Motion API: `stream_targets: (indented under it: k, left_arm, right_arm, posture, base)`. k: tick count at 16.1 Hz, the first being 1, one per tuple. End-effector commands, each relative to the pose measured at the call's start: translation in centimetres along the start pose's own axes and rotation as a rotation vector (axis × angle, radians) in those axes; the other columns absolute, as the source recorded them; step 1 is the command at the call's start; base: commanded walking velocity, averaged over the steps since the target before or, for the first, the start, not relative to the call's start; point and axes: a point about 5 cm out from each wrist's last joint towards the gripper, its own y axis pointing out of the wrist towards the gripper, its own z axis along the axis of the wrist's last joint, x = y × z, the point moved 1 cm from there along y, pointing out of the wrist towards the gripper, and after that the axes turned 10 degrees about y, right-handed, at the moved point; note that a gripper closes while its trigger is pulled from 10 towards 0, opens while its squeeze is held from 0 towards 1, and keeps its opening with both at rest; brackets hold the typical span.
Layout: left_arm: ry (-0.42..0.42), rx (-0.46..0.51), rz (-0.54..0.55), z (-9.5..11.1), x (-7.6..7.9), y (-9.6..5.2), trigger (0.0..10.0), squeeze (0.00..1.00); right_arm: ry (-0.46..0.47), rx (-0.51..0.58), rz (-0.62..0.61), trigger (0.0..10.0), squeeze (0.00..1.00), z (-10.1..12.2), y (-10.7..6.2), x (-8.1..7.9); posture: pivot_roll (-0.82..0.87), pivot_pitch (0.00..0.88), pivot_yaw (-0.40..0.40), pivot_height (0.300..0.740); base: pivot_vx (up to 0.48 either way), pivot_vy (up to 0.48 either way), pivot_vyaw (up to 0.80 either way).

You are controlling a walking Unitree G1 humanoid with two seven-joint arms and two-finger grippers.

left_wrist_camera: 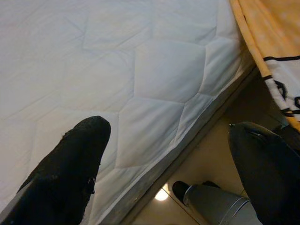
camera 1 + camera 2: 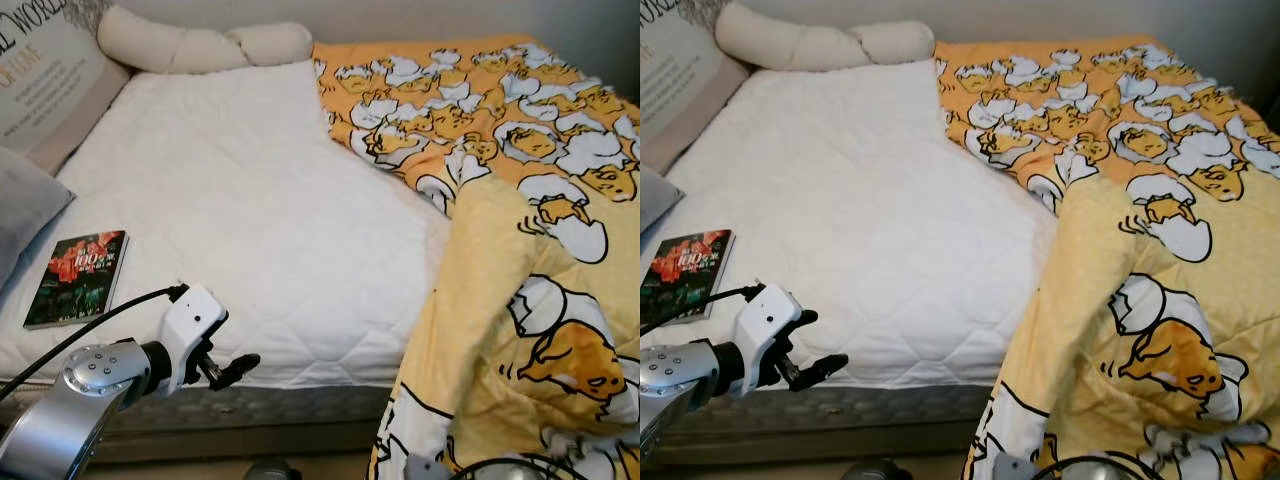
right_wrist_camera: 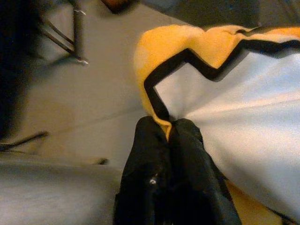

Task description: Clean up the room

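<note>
The right gripper point(image 3: 168, 129) had its fingers pinched shut on the blanket point(image 2: 520, 300) edge, low at the bed's right foot corner, where the yellow duck-print cloth hung off the mattress point(image 2: 250, 200). The left gripper point(image 1: 168, 154) hovered open over the mattress's front edge. Bed-making seemed in hand; next, the blanket likely needed drawing leftward across the bare mattress, short of the book point(image 2: 78, 275).

The robot's silver left arm point(image 2: 60, 405) reaches forward low on its left, a black cable trailing back over the white wrist housing point(image 2: 190, 325). Its left end effector point(image 1: 168, 164) hangs with the two long black fingers point(image 1: 70, 173) spread wide apart. The right end effector point(image 3: 168, 136) has its black fingers pressed tight together, pinching a yellow, black-lined fabric edge point(image 3: 159, 110).
</note>
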Motion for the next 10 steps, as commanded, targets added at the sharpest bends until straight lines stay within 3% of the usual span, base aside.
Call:
stream_targets:
  k: [1,2,6,8,10]
  left_arm:
    - [0.025,0.000,-0.008,0.2,-0.2,0.0,10.0,0.00]
    - [0.029,-0.001,-0.013,0.2,-0.2,0.0,10.0,0.00]
    - [0.038,0.000,-0.028,0.3,-0.3,0.3,10.0,0.00]
    - [0.040,0.001,-0.028,0.3,-0.3,0.3,10.0,0.00]
    - [0.039,0.001,-0.028,0.3,-0.4,0.4,10.0,0.00]
  right_arm:
    - [0.066,0.111,-0.220,10.0,1.00,1.8,-1.2,2.7]
    - [0.119,0.215,-0.313,10.0,1.00,3.4,-2.2,4.2]
    - [-0.021,0.241,-0.262,10.0,1.00,5.4,-4.5,5.0]
    - [-0.009,0.352,-0.332,10.0,1.00,7.6,-5.1,6.0]
    - [0.073,0.603,-0.532,10.0,1.00,12.5,-6.7,8.2]
  posture:
    - [0.25,0.000,0.082,0.740]
    - [0.25,0.000,0.085,0.740]
    - [0.25,0.000,0.086,0.740]
    - [0.25,0.000,0.084,0.740]
    - [0.25,0.000,0.083,0.740]
  base:
    - [0.000,0.000,0.00]
    - [0.000,0.000,0.00]
    - [0.000,0.000,0.00]
    - [0.000,0.000,0.00]
    - [0.000,0.000,0.00]
